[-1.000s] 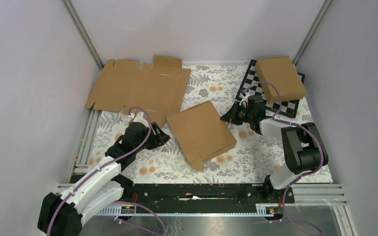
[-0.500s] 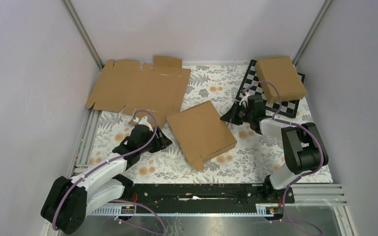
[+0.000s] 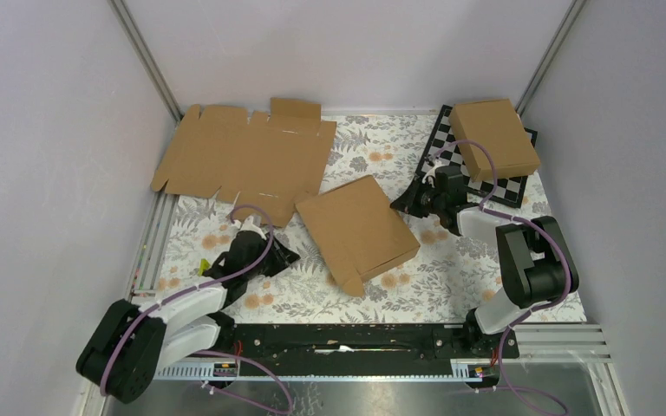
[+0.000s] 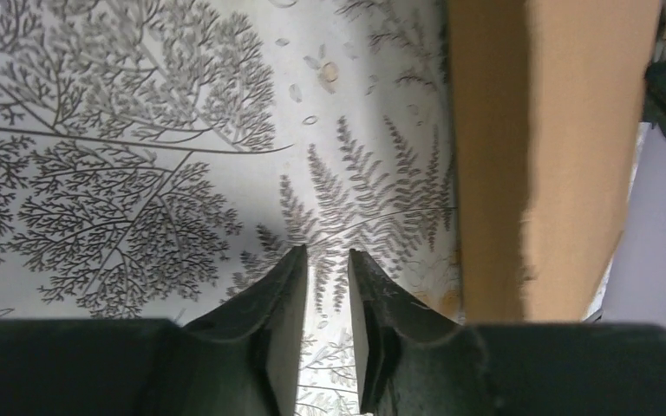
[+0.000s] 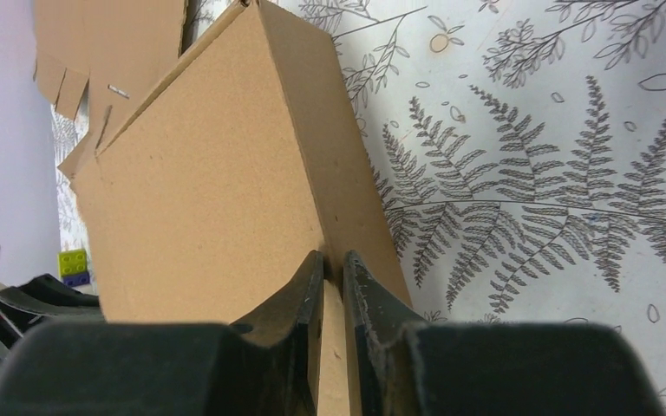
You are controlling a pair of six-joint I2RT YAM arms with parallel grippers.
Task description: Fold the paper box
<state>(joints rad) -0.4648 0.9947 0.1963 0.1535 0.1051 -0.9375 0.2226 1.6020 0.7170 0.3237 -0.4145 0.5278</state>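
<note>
The box [image 3: 357,230] is laid in the middle of the mat [image 3: 451,269]. Its slightly longer axis is run from far-left to near-right, with a loose tab pointed at the near edge. Its far-right edge is seemingly pinched in the almost-closed right gripper [image 3: 396,206], judged the nearer. The left gripper [image 3: 290,256] is held narrowly parted and empty, the box just to its right, untouched.

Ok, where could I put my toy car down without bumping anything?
Two bare bits of floral mat: the near strip between the paper box and the base rail, and the back gap between the flat cardboard sheet and the chessboard. It's crowded mid-table, where the left gripper and right gripper flank the paper box.
</note>
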